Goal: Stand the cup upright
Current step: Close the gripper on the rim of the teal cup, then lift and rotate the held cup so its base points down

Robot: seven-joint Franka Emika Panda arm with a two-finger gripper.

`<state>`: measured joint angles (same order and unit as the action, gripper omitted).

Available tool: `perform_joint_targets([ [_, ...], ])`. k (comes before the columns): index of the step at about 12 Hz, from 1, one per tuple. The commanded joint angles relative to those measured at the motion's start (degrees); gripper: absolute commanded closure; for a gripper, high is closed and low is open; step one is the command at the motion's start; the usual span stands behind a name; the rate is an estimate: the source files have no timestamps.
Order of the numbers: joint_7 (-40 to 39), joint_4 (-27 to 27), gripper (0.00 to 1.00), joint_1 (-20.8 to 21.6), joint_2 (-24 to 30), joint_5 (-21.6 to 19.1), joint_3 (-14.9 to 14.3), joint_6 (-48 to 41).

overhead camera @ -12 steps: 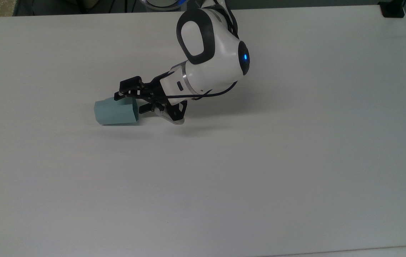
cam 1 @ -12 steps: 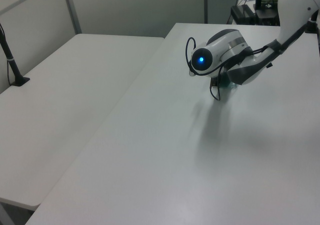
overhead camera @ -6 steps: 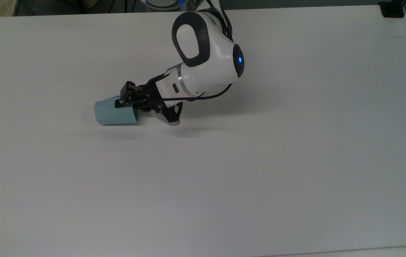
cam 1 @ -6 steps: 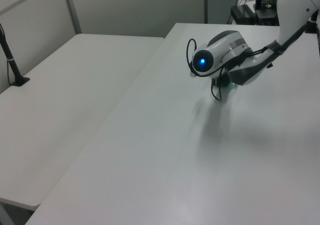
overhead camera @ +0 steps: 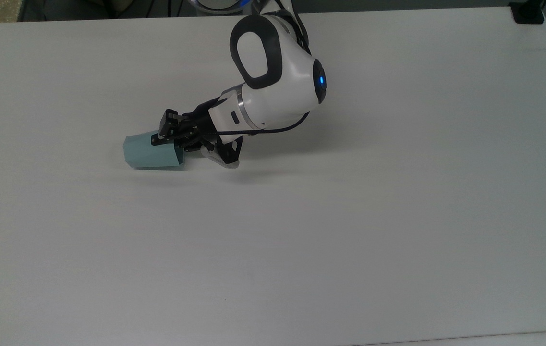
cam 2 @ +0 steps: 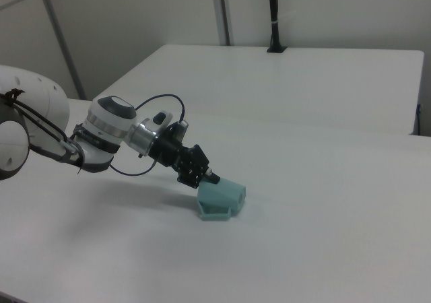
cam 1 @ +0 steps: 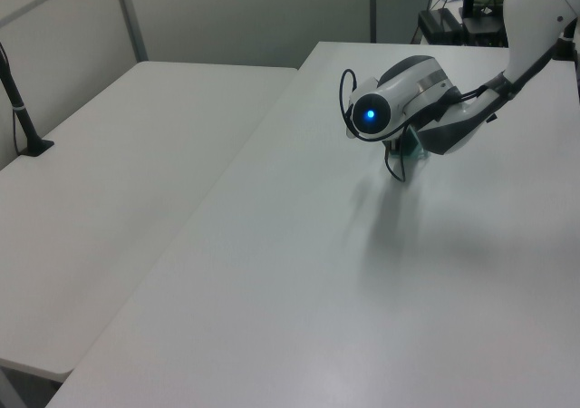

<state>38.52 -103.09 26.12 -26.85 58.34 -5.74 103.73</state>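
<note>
Pale teal plastic, matte and faceted: the cup lies on its side on the white table, not yet upright. In the top view it sits at about 10 o'clock from the table's middle, long axis running 3-to-9, narrower base toward 9 o'clock and wider mouth end toward 3 o'clock. The right view shows the same cup tipped over, one flat facet on the tabletop and an angular part, likely the small handle, against the table at its near side. Progress: the approach looks finished and a hold looks taken at the mouth end; the lift and rotation to vertical remain, and so does the release. The gripper comes in from 3 o'clock of the cup in the top view, the arm sloping down toward the table, and its black fingers are drawn narrow at the rim; I judge them clamped on the cup's rim wall, one finger likely inside the mouth, though the inner contact is hidden. In the right view the gripper meets the cup at its upper edge, at 11 o'clock of the body, touching. In the left view the wrist hides most of the cup, a sliver of teal showing.
</note>
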Motion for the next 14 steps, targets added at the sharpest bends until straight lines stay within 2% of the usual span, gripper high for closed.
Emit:
perform_joint_targets([
  [1, -0.36, -2.48, 1.00, -0.72, 0.04, -1.37, 0.29, 2.53],
  [3, -3.17, -1.34, 1.00, -0.63, 3.11, -4.70, 0.29, 2.44],
  [6, -4.76, 0.16, 1.00, -0.54, 8.12, -15.15, 0.29, 2.44],
  [10, -12.31, 0.17, 1.00, -0.89, 14.97, -27.11, -0.23, 2.44],
  [11, -13.20, 0.17, 1.00, -2.20, 15.77, -29.22, -0.32, 2.53],
  [14, -16.97, -1.32, 1.00, -6.16, 18.23, -39.84, -0.24, 6.72],
])
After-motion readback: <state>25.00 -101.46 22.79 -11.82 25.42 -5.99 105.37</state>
